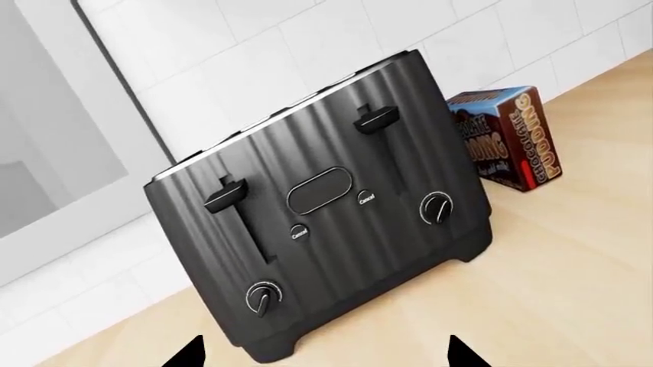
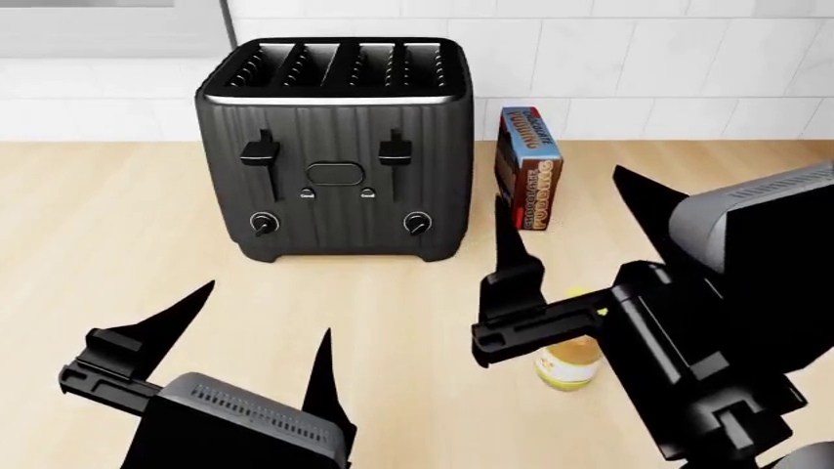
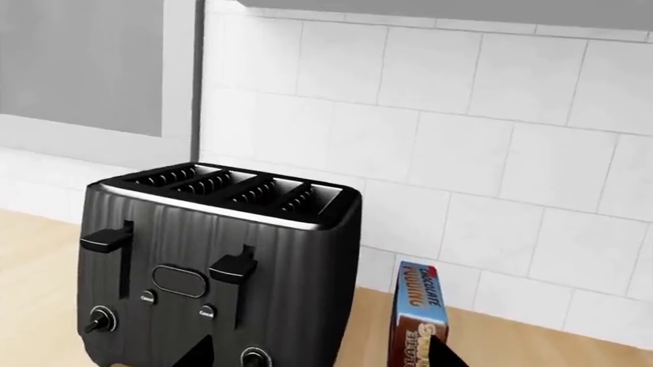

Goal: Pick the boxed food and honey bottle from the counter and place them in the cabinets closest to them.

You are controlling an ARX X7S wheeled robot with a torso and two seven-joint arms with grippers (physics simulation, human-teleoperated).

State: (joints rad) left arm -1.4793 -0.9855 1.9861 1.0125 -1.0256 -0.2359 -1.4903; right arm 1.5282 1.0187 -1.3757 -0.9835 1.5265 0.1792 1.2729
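Two black robot arms fill the bottom of the head view, closest to the camera. Low on the left, the left end effector (image 2: 268,327) has its two pointed black fingers spread wide apart, holding nothing. On the right, the right end effector (image 2: 567,230) is also spread open, one finger tip pointing up near the pudding box and the other further right; nothing sits between them.

Partly hidden behind the right arm's dark bracket stands the honey bottle (image 2: 569,363), small, rounded, amber-yellow with a pale label, upright on the tabletop (image 2: 104,234). It shows only in the head view.

Light beige wood grain runs across the tabletop. At its back stands a matte black toaster (image 2: 335,147) with ribbed sides, four slots on top, two levers, two round dials and small buttons. Just beside the toaster's right side is a short brown-orange chocolate pudding box (image 2: 528,166) with a blue top, upright, close to the white tiled wall (image 2: 651,68).

Both wrist views show the toaster and pudding box, the left wrist view tilted. In the right wrist view a grey panel appears above and left of the toaster. No tall blue cereal box appears in any view.
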